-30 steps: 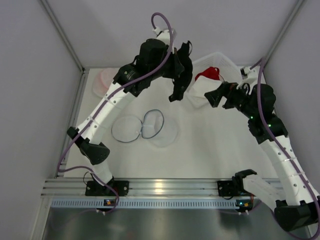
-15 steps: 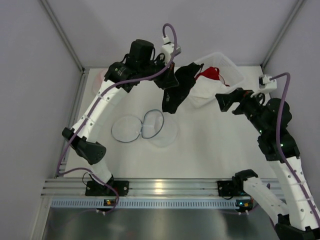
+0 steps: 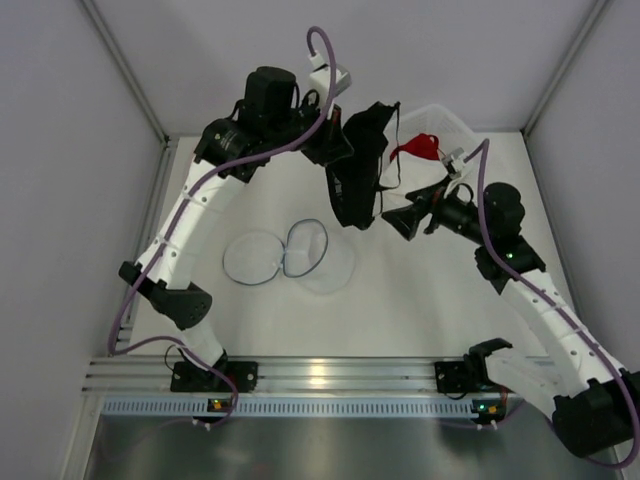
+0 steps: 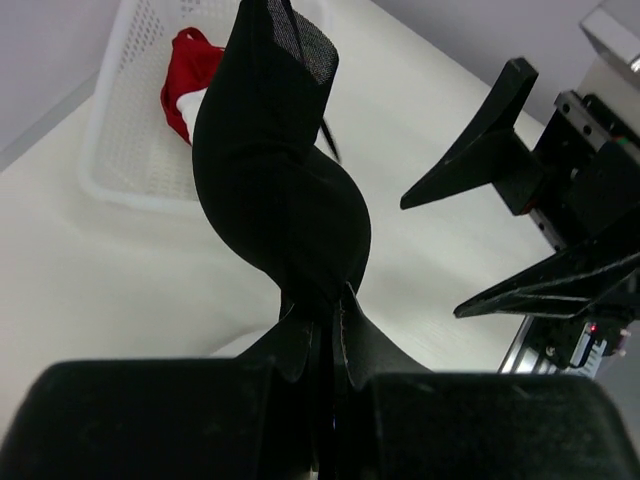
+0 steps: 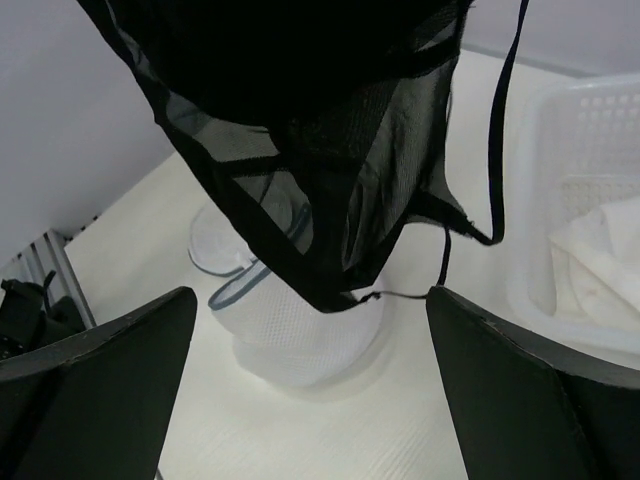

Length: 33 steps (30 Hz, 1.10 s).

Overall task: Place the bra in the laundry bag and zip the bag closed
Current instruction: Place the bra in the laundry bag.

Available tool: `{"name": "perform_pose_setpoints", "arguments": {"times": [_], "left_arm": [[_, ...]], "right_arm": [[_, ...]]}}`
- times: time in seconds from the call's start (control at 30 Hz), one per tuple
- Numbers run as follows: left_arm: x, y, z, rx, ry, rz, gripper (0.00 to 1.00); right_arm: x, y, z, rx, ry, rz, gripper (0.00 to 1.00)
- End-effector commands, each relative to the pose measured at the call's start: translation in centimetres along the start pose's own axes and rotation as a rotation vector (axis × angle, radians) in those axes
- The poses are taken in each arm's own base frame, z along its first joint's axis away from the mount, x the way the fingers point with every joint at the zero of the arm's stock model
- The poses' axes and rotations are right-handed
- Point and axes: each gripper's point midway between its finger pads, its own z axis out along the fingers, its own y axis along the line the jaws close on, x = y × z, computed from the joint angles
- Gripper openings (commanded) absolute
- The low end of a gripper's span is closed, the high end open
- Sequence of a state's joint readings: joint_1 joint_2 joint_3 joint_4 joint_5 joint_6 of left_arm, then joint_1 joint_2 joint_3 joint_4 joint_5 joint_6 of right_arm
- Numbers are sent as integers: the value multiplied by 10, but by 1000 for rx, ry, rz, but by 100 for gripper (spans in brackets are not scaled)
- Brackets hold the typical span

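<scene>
The left gripper [image 4: 325, 330] is clamping the bra [image 3: 358, 175], dangling it lengthwise just beside the spread-open right gripper [image 3: 412, 207], with the laundry bag [image 3: 300, 255] lying below, off to the left

Black bra [image 3: 360, 170] aloft; bag [image 3: 330, 265] seemingly open

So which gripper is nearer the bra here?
Left. The left gripper is shut on the bra, holding it up; the right gripper is open beside its hanging lower end, not gripping it.
</scene>
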State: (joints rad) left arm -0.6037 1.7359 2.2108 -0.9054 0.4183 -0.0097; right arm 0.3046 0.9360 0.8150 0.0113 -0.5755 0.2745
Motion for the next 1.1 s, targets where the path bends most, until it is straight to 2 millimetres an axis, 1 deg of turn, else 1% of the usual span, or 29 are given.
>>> {"name": "perform_pose_setpoints", "arguments": {"times": [0.0, 0.07, 0.1, 0.17, 0.2, 0.23, 0.27, 0.33, 0.37, 0.4, 0.43, 0.47, 0.5, 0.53, 0.57, 0.6, 0.63, 0.67, 0.7, 0.73, 0.77, 0.83, 0.87, 0.9, 0.93, 0.97, 1.0, 1.03, 1.07], "left_arm": [[-41, -8, -37, -62, -135, -37, 0], [-48, -10, -44, -74, -159, -57, 0], [-49, -8, -44, -83, -163, -67, 0], [-53, -5, -48, -113, -180, -98, 0], [-55, -2, -49, -130, -186, -110, 0], [-56, 2, -49, -156, -193, -133, 0], [-57, 5, -50, -176, -200, -147, 0], [-58, 10, -51, -211, -210, -189, 0], [-58, 13, -52, -230, -215, -200, 0], [-58, 15, -52, -243, -217, -211, 0], [-58, 16, -52, -249, -221, -230, 0], [-58, 18, -52, -262, -222, -236, 0], [-57, 20, -52, -269, -223, -241, 0], [-57, 21, -52, -279, -224, -258, 0], [-54, 22, -51, -288, -218, -262, 0], [-55, 24, -52, -297, -222, -265, 0], [-53, 24, -54, -305, -221, -270, 0], [-51, 26, -55, -315, -220, -268, 0], [-49, 33, -59, -359, -223, -270, 0], [-44, 35, -64, -380, -215, -266, 0], [-40, 43, -68, -433, -215, -269, 0], [-27, 56, -81, -488, -206, -301, 0], [-21, 63, -85, -503, -200, -323, 0], [-17, 69, -91, -515, -200, -342, 0], [-9, 79, -102, -542, -198, -368, 0], [-4, 81, -107, -551, -195, -374, 0], [0, 82, -110, -557, -191, -374, 0], [7, 79, -116, -561, -185, -380, 0], [9, 77, -119, -561, -187, -382, 0]], "right_arm": [[-35, 21, 16, -108, -117, -204, 99], [-41, 20, 26, -99, -150, -217, 99], [-36, 23, 35, -120, -139, -215, 99], [-40, 16, 46, -65, -168, -199, 99], [-36, 16, 58, -50, -162, -162, 100], [-35, 13, 63, -19, -160, -132, 99], [-42, 3, 66, 58, -186, -96, 99], [-44, 8, 71, 61, -225, 20, 99], [-40, 4, 72, 86, -244, 130, 99], [-37, 4, 75, 94, -252, 190, 97], [-41, 6, 77, 77, -283, 223, 95], [-38, 13, 81, 33, -274, 238, 94], [-32, 15, 89, 18, -257, 237, 94], [-37, 21, 93, -2, -257, 227, 94], [-36, 24, 98, -13, -247, 202, 95], [-28, 28, 107, -21, -222, 197, 95], [-33, 28, 110, -10, -229, 191, 94], [-32, 29, 113, -9, -221, 180, 93], [-30, 31, 116, -5, -211, 183, 92], [-34, 27, 116, 25, -213, 193, 91], [-27, 22, 114, 55, -179, 201, 91], [-32, 24, 102, 82, -167, 188, 91], [-30, 24, 96, 94, -150, 166, 93], [-27, 31, 84, 93, -124, 152, 94], [-21, 33, 78, 101, -105, 138, 95], [-14, 36, 73, 105, -80, 126, 96], [-7, 44, 65, 97, -56, 131, 96], [7, 43, 63, 108, -27, 143, 96], [14, 44, 61, 111, -13, 159, 96]]}}
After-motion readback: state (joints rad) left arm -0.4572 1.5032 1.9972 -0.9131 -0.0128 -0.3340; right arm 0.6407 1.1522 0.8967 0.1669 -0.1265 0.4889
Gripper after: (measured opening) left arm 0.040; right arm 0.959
